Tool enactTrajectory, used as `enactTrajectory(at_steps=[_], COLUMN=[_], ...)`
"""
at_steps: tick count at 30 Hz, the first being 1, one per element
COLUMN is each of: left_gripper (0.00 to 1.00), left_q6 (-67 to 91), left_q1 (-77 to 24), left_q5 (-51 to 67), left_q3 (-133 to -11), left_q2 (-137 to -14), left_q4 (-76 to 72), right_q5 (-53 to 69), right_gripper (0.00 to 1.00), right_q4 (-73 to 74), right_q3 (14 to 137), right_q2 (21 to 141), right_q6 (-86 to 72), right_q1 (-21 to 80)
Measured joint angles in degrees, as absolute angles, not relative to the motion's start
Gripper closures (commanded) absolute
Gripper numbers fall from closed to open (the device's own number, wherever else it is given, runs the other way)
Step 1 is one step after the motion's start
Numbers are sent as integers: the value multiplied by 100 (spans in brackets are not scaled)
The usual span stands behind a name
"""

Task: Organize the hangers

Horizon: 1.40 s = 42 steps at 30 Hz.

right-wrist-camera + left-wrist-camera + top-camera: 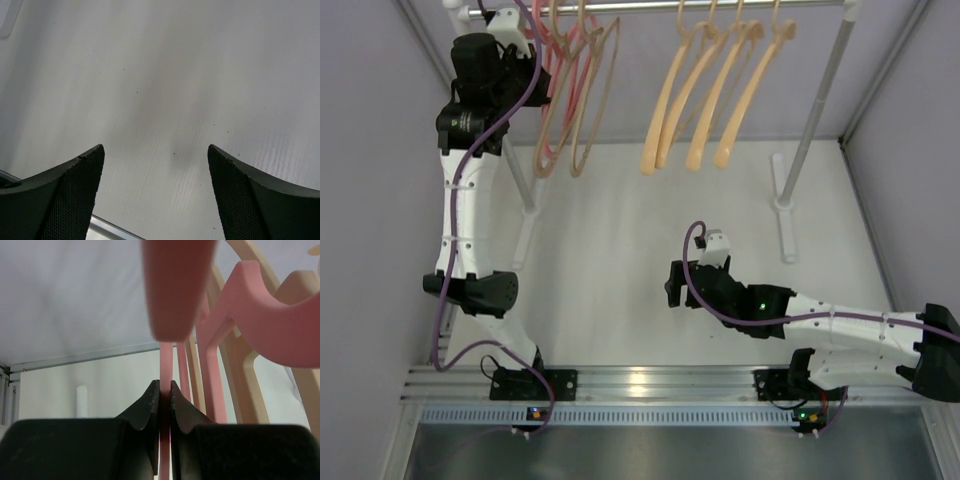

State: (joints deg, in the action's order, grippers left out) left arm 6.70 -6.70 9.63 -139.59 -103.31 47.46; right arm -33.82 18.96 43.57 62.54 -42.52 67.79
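Note:
Hangers hang from a grey rail point(720, 5) at the back. Two pink hangers point(558, 110) and two beige-tan hangers point(592, 110) are at the left, and several peach-orange hangers point(705, 100) are in the middle. My left gripper point(536, 80) is raised at the left end of the rail. In the left wrist view the left gripper point(165, 386) is shut on a thin bar of a pink hanger point(166, 360). The other pink hanger point(260, 320) and a beige-tan one point(240, 375) hang just to its right. My right gripper point(672, 285) is open and empty low over the white table point(165, 75).
White posts point(817, 110) hold the rail, with flat feet point(785, 215) on the table. The left post point(525, 190) stands close beside my left arm. Lilac walls point(910, 150) close in the sides and back. A metal rail point(650, 383) runs along the near edge.

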Motion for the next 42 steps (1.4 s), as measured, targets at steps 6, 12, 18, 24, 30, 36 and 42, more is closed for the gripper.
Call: enactTrajectory(at_steps=[6, 12, 18, 24, 30, 36, 42], left_gripper=[84, 78, 76, 72, 69, 65, 60], left_q6=[672, 674, 674, 683, 687, 690, 803], left_q1=[-670, -674, -674, -674, -674, -674, -674], left_q5=[921, 884, 829, 808, 731, 456, 21], left_q3=[-13769, -13668, -13666, -13625, -13443, -13041, -12687], left_q2=[-10213, -10084, -9988, -9968, -9817, -9303, -8552], left_q4=[4641, 4635, 4604, 4545, 4523, 4501, 4491], right_q5=[-3382, -3382, -3382, -3382, -3380, -3378, -3369], right_gripper=[20, 20, 20, 20, 21, 21, 21], right_q4=[1890, 1890, 1887, 1887, 1887, 1887, 1887], right_q3=[4357, 4357, 4357, 4357, 4359, 4362, 4362], right_q2=[6254, 6257, 6281, 6281, 6281, 6281, 6261], right_q6=[-4257, -4254, -4254, -4254, -4254, -4257, -4263], right_q1=[6777, 6777, 6777, 6777, 6779, 6779, 6810])
